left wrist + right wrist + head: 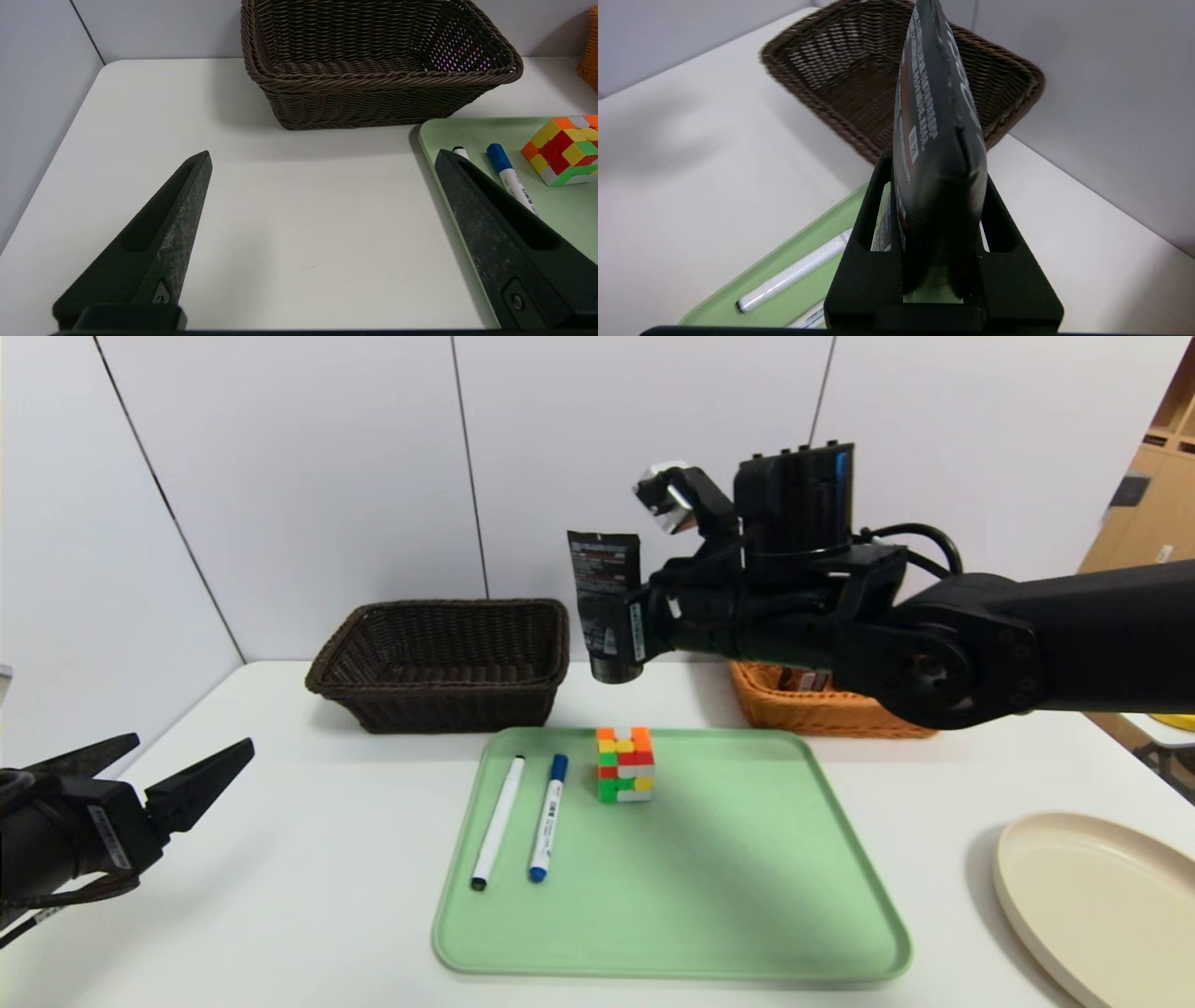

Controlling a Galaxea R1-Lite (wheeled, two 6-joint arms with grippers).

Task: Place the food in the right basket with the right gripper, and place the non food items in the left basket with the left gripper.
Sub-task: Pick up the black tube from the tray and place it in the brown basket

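1. Nearest, at the left edge of the desk [280,859]: left end effector [163,770], fingers spread wide, nothing between them, low over the bare white surface and well apart from the tray.
2. At the near right corner: a cream plate [1092,896], partly cut off by the view's edge.
3. In the middle of the desk: a pale green tray [672,887].
4. On the tray's left part, side by side and close to parallel: black-capped marker [499,820] on the outside, blue-capped marker [548,816] just beside it toward the centre.
5. A little right of the markers and farther back on the tray: multicoloured puzzle cube [625,764], resting flat.
6. Raised above the tray's far edge, clear of the desk: right end effector [644,630], clamped on the black squeeze tube [605,602]; tube roughly upright, cap end downward, flat crimped end upward, white print on its face.
7. From the right wrist camera: tube [936,140] pinched on both sides by the fingers, dark basket directly beyond it.
8. Farther back on the left, near the wall: left basket [439,663], dark brown wicker; nothing distinct visible inside from the left wrist view.
9. Farther back on the right: right basket [803,709], orange wicker, mostly hidden behind the right arm; contents hard to tell.
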